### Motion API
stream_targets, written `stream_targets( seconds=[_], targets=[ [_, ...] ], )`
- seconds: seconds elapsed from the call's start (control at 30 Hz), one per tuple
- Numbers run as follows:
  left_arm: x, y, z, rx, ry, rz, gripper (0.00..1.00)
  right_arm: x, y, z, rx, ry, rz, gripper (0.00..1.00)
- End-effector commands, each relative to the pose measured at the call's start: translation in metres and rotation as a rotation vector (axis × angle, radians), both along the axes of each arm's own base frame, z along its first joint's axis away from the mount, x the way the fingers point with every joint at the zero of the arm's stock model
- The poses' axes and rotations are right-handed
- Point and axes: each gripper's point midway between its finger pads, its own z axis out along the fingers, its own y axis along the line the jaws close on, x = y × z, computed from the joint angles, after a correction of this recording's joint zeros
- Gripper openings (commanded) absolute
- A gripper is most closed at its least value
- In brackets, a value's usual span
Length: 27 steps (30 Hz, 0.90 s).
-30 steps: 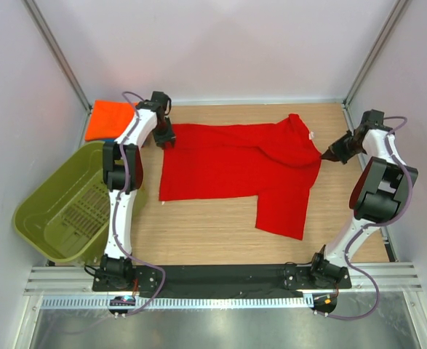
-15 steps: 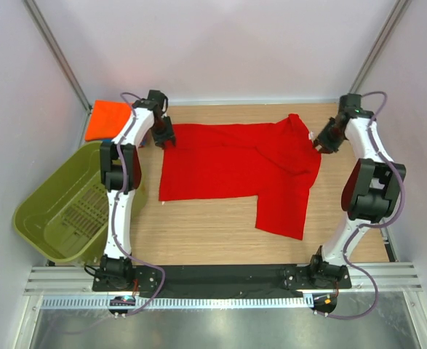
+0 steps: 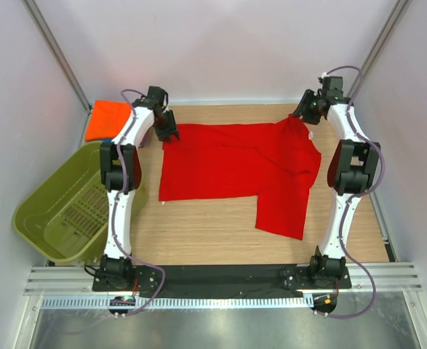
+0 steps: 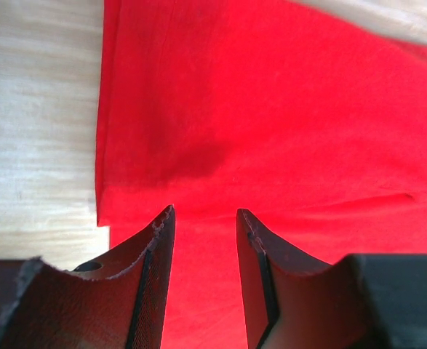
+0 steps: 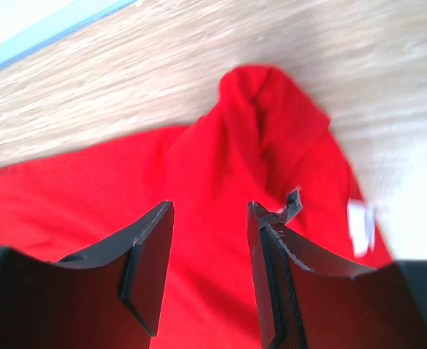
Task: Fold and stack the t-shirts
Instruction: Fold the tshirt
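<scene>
At the far half of the table the red t-shirt lies spread flat, long side running left to right, one part reaching toward the near edge on the right. Left pincer sits at the shirt's far-left corner. In the left wrist view its fingers stand apart with nothing between them (just red cloth below), and the shirt's left edge and bare wood show off to the left. Right pincer is at the far-right corner, over the bunched-up peak of cloth. In the right wrist view its fingers are also spread and hold nothing; the raised red fold lies just beyond the tips, and the white neck label is off to the right (blurry). Can't tell if either pincer touches the cloth. Orange t-shirt lies folded in the far-left corner, apart from the red one, just beyond the olive-green basket at the left edge.
</scene>
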Motion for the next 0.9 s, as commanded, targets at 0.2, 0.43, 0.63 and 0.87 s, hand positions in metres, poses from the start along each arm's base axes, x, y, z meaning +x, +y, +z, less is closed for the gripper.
stream_targets(
  seconds=[0.2, 0.43, 0.63, 0.87],
  targets=[
    [0.02, 0.0, -0.01, 0.012, -0.046, 0.011, 0.41, 0.047, -0.014, -0.01, -0.083, -0.074, 0.018, 0.51],
    [0.016, 0.005, -0.019, 0.04, -0.027, 0.026, 0.4, 0.067, -0.01, -0.027, -0.12, -0.111, -0.002, 0.52],
    [0.009, 0.011, -0.018, 0.07, -0.019, 0.038, 0.4, 0.079, -0.01, -0.036, -0.172, -0.114, -0.037, 0.52],
    [0.006, 0.011, -0.021, 0.071, -0.012, 0.047, 0.4, 0.083, -0.01, -0.054, -0.299, -0.08, -0.073, 0.51]
  ],
)
